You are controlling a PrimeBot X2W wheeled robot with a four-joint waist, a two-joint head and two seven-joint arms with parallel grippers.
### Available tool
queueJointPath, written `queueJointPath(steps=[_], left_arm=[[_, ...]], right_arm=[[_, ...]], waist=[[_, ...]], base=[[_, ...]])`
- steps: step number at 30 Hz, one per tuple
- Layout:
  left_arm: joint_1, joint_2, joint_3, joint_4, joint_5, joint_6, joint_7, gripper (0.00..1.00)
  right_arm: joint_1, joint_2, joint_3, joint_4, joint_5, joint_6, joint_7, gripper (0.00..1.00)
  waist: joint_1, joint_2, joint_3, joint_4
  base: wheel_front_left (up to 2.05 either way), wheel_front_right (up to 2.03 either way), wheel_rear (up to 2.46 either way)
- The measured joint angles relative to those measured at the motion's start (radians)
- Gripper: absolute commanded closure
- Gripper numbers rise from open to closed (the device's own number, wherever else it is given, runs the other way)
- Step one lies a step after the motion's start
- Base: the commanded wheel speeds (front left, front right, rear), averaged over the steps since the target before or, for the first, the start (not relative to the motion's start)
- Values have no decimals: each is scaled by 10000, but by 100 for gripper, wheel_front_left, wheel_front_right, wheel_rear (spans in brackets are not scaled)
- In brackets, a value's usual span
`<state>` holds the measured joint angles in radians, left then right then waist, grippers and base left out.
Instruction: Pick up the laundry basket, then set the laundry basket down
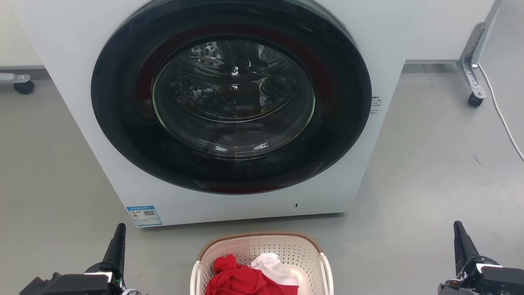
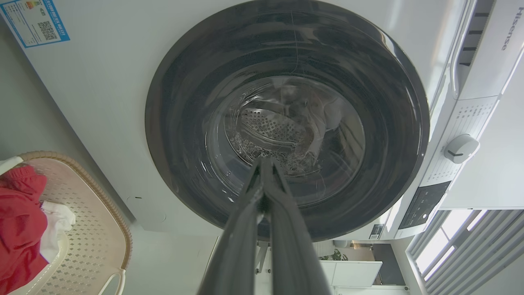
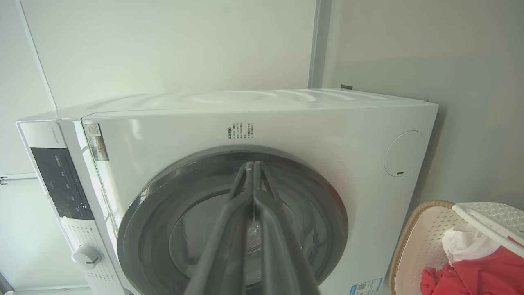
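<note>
Operator, your laundry basket (image 1: 262, 248) stands on the floor directly in front of the washing machine (image 1: 73, 61), below its round door (image 1: 231, 98) and just clear of the cabinet. It lies between your two grippers and touches neither. Your left gripper (image 1: 120, 226) is off to the basket's left, in front of the machine's lower left corner. Your right gripper (image 1: 457, 224) is farther off, beyond the machine's right edge. Both point toward the machine. In each wrist view the fingers (image 2: 241, 237) are pressed together at the tips with nothing between them.

Count: one basket, with a brown woven-look rim (image 1: 258, 235) and two white side handles (image 1: 195, 274). Inside it are one red garment (image 1: 241, 278) and one white garment (image 1: 272, 264), lying against each other. There is one washing machine, door closed, with one dial (image 2: 461, 148) and one dark control panel (image 2: 423, 204).

Writing: "Hisense" (image 2: 509, 28) reads on the machine's front control strip in the left wrist view. One blue label (image 1: 144, 215) with a QR code sits at the lower left corner of the machine's front; its text is too small to read. A block of small print (image 1: 376, 105) to the right of the door is likewise illegible.
</note>
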<state>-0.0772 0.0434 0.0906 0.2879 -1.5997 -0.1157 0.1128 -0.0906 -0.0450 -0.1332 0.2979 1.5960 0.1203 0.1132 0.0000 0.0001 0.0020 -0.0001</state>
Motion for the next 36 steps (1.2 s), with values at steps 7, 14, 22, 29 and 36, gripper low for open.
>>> queueJointPath(steps=[7,14,22,29,36], left_arm=[[0,0,0,10,-8,-2,0,100],[-1,0,0,15,-10,-2,0,100],[-2,0,0,25,-10,-4,0,100],[-3,0,0,35,-10,-67,0,100],[-3,0,0,38,-10,-69,0,100]], right_arm=[[0,0,0,2,0,0,0,100],[0,2,0,2,0,0,0,100],[-1,2,0,4,12,0,0,100],[-1,2,0,6,12,0,0,100],[-1,2,0,6,12,0,0,100]], waist=[[0,0,-1,0],[0,0,-1,0],[0,0,-1,0],[0,0,-2,0],[0,0,-2,0]], base=[[0,0,0],[0,0,0],[0,0,0],[0,0,0],[0,0,0]])
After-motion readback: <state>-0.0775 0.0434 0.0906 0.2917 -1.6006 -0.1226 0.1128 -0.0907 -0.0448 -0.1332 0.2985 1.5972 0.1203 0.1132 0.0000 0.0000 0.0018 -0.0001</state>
